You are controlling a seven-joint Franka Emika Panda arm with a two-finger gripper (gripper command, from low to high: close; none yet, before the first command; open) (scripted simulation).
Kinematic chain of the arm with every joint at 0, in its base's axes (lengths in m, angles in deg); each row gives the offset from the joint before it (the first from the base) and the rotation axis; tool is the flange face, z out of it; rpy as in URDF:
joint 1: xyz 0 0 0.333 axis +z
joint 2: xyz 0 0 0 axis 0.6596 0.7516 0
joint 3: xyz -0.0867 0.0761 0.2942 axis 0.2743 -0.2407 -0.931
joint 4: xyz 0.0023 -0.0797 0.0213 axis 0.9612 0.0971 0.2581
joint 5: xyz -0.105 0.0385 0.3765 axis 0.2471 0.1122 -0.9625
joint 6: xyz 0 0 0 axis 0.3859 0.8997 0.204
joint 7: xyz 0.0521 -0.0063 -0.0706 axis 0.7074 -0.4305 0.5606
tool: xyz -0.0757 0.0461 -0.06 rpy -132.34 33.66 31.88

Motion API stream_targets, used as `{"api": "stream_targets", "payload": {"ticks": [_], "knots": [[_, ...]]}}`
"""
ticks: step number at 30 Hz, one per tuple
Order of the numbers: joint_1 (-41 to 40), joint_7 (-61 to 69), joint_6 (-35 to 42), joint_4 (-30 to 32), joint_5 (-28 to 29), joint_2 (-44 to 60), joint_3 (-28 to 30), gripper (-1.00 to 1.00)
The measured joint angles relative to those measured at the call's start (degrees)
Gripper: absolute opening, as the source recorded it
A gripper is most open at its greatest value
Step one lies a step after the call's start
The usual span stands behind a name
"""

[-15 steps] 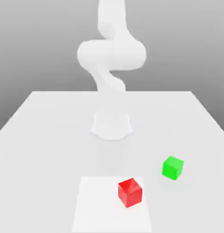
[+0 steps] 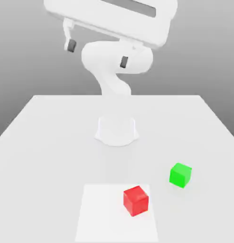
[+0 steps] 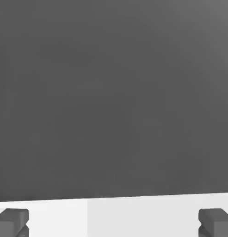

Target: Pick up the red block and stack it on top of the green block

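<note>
Cube first: the red block (image 2: 136,200) looked rigid and light, its matte faces likely grippy, so two opposite flat sides seemed the place to pinch. It was plain bright red (a touch larger than the green block (image 2: 180,174)), sitting near the surface's (image 2: 47,142) front edge. The fingers (image 2: 71,45) hung spread wide, empty, high above.

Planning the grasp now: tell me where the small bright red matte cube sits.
In the exterior view, the small bright red matte cube sits low on the white table, on a brighter square patch, with the small green cube apart toward that view's right.
</note>
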Motion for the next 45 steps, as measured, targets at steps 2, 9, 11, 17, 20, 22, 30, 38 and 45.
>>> {"api": "stream_targets", "payload": {"ticks": [2,9,11,17,20,22,30,38,45], "knots": [[0.00,0.00,0.00,0.00,0.00,0.00,0.00,0.00],[-0.21,0.27,0.08,1.61,0.92,1.45,-0.21,0.00],[-0.90,0.67,0.02,4.48,2.77,4.88,-0.94,0.00],[-1.44,0.98,-1.89,10.08,9.02,19.82,-1.98,0.00],[-0.88,1.59,-4.46,11.23,11.79,29.77,-2.16,0.00],[-0.46,3.05,-7.77,11.70,12.87,37.15,-2.60,0.00],[-2.60,11.67,-20.18,16.12,4.55,37.23,-7.90,0.00],[-5.26,22.36,-32.76,19.56,-10.55,30.89,-11.53,0.00],[1.19,14.48,-41.30,17.79,0.00,40.84,-2.57,-1.00]]}}
